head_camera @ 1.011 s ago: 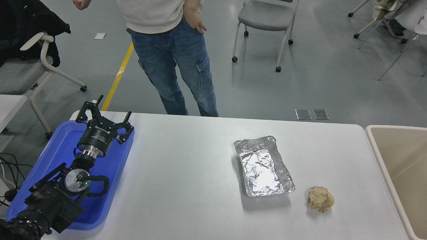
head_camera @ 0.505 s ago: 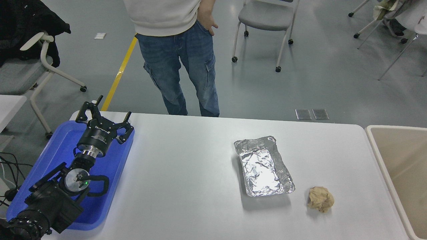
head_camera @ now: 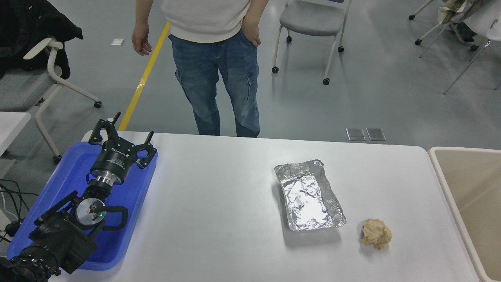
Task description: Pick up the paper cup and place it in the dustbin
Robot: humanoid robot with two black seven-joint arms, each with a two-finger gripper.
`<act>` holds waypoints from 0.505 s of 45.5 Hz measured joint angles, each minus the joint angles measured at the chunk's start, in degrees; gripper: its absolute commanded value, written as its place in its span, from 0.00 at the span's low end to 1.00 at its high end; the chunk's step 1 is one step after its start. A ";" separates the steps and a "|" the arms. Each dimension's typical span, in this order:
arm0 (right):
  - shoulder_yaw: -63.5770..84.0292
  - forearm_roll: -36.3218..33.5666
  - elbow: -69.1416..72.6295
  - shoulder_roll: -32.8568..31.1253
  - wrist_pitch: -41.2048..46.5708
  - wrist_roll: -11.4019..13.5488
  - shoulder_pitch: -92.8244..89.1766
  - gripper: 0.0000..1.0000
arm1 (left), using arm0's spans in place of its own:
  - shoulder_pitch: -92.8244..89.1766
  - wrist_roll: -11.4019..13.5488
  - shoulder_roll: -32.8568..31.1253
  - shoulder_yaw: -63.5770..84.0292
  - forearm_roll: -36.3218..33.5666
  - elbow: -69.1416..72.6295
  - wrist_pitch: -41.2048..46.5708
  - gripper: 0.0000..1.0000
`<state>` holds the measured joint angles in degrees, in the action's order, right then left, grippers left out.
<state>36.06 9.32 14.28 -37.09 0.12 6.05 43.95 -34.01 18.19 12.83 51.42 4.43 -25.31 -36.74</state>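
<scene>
From my remote station, no paper cup shows; the large beige rectangular dustbin (head_camera: 469, 203) stands at the white worktop's (head_camera: 219, 219) right edge. My left claw (head_camera: 119, 135) rests spread open over the blue plastic tray (head_camera: 133, 196).

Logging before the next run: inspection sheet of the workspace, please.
Surface: white table, no spills seen.
Job's things: paper cup nothing seen; large beige dustbin with pale rounded rim off the table's right end, visible part of its inside bare.
Clutter: crinkled silver foil tray, empty; crumpled tan paper ball beside it; blue plastic tray at left.
Grippers: left gripper open, parked over the blue tray; right not in view.
Cables: black cables off the left edge.
Surroundings: person in jeans at far side; wheeled chairs.
</scene>
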 measured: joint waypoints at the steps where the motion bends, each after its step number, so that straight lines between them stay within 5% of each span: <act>1: 0.00 0.01 0.65 -0.24 -0.03 0.00 0.37 0.99 | 0.00 0.00 0.00 0.00 0.00 0.00 0.00 1.00; 23: 0.68 0.08 17.41 -7.34 -0.03 0.00 10.73 1.00 | 0.00 0.00 0.00 0.00 -0.02 0.00 0.00 1.00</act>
<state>36.74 9.40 31.68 -44.43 0.09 6.05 54.68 -34.01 18.19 12.83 51.42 4.41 -25.31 -36.74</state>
